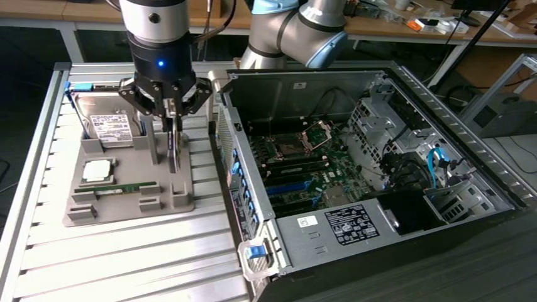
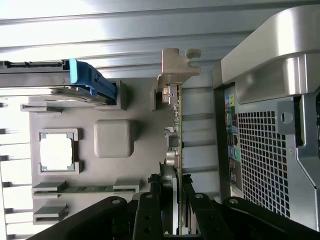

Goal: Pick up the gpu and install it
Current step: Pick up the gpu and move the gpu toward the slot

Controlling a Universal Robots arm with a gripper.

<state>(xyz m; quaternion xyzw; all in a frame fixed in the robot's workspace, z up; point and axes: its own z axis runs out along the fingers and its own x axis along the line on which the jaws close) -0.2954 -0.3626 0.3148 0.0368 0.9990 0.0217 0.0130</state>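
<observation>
The gpu (image 1: 173, 151) is a thin black card seen edge-on, standing upright over the grey holder tray (image 1: 126, 207). My gripper (image 1: 170, 116) comes down on it from above, with a finger pressed against each face, shut on the card. In the wrist view the gpu (image 2: 176, 125) runs away from my gripper (image 2: 175, 195) and ends in its silvery metal bracket (image 2: 175, 65). Whether the card's lower edge still rests in the tray slot I cannot tell. The open computer case (image 1: 470, 157) lies to the exterior view's right, its motherboard (image 1: 306, 160) exposed.
On the tray lie a silver white-labelled hard drive (image 1: 113, 123) with a blue tab (image 2: 90, 80), a square processor (image 1: 98, 168) and a green memory stick (image 1: 117, 187). The case's rear wall (image 2: 270, 150) stands close beside the card. Everything rests on a slatted metal table (image 1: 126, 264).
</observation>
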